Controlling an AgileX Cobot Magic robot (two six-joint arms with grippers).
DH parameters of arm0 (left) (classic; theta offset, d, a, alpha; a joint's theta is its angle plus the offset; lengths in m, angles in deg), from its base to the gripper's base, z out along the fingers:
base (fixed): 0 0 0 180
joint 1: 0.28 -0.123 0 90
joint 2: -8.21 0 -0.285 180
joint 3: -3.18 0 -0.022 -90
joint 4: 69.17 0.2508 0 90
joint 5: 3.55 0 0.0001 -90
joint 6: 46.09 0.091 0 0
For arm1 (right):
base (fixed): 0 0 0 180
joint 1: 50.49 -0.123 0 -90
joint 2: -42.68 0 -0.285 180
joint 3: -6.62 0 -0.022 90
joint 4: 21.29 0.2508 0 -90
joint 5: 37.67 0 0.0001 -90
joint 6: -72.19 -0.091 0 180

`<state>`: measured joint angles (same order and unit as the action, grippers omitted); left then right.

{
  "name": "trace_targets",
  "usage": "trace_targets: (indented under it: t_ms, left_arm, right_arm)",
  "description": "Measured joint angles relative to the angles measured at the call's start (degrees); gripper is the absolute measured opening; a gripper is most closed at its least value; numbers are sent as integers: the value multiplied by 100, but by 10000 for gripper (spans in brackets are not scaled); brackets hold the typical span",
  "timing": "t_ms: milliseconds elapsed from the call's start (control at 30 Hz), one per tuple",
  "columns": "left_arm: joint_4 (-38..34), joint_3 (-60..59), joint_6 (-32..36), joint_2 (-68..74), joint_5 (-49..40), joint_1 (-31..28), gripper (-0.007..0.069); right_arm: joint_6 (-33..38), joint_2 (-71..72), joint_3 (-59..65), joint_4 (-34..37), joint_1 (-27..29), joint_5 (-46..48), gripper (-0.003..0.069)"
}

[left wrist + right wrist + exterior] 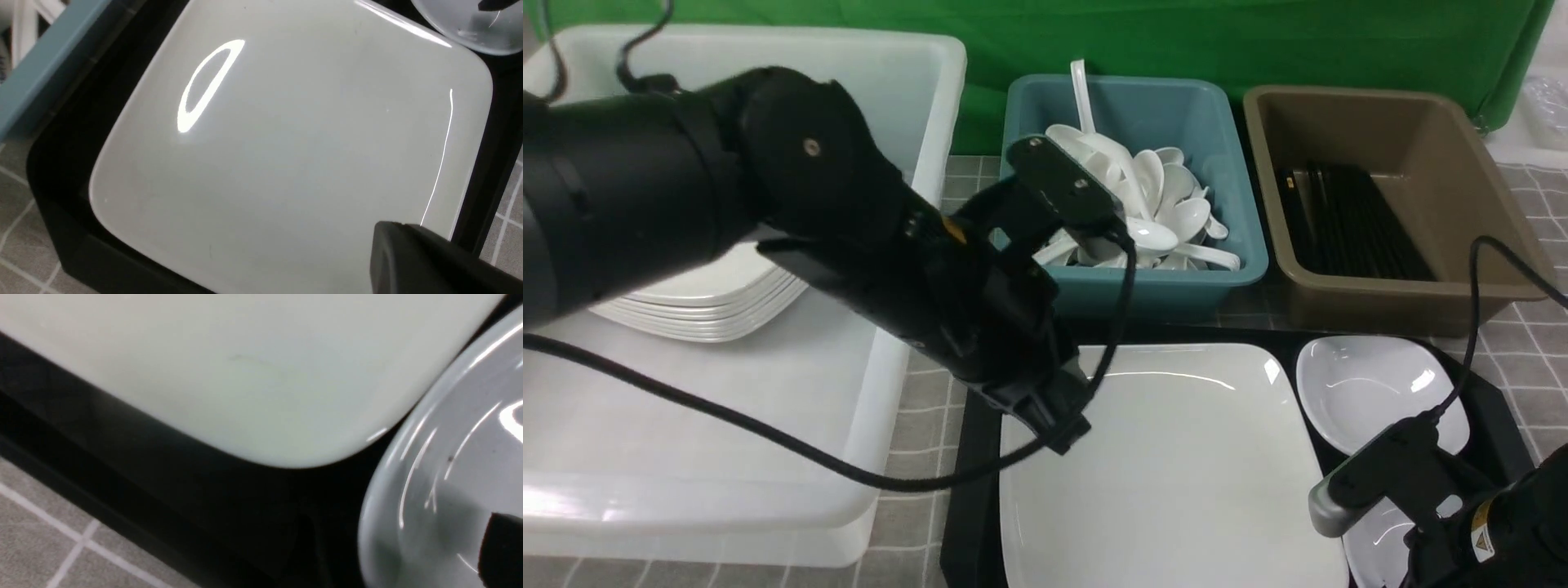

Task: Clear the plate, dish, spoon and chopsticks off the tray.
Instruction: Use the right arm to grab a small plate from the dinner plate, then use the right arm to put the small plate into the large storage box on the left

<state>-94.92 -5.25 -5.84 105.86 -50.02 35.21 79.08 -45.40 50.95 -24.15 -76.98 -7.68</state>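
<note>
On the large black rectangular plastic tray (pixel 972 531), the big glossy white square plate (pixel 1176 474) lay flat and face up, filling the tray's left and middle. Two small white squarish dishes (pixel 1364 392) sat on the tray's right end, just beside the plate. I had the left gripper (pixel 1058 429) closed tight with nothing in it, moving well above the plate. Of the right gripper (pixel 506 551) only one dark tip showed, over the dish nearer the tray's front edge (pixel 1372 543). It stood wide open, but I could not tell whether it touched.

I judged the step in hand to be getting that dish up with the right gripper. I would work one finger under the raised edge and one over, and clamp well in before lifting, since glossy ware would likely slip from a shallow bite. Being square, the plate had no real long axis. Its sides ran roughly in line with the tray's edges.
</note>
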Motion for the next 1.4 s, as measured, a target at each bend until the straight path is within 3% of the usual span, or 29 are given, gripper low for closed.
trace_targets:
  t_ms: [167,333,733,800,900,1000,1233,1400]
  left_arm:
    - [258,211,-282,165,64,397,3]
    - [437,229,-430,231,59,476,3]
    - [906,229,-946,231,59,476,3]
    - [946,229,-1052,231,86,476,3]
    - [1095,288,-1338,231,135,476,3]
    - [1175,423,-1581,231,146,476,3]
    - [1236,905,-1803,231,71,441,3]
    - [1230,1327,-2001,231,-421,40,3]
  right_arm:
    - [-241,-76,0,-17,0,-20,510]
    - [-244,-31,-61,-64,-24,-164,246]
    - [-454,308,-108,154,-29,336,235]
    - [-526,563,-115,220,-29,556,210]
    - [-650,1157,-292,255,-29,1010,108]
    - [-778,1644,-495,286,-23,1409,68]
    - [-892,2328,-1120,286,-23,2002,67]
    - [-885,2363,-1554,286,-23,2090,67]
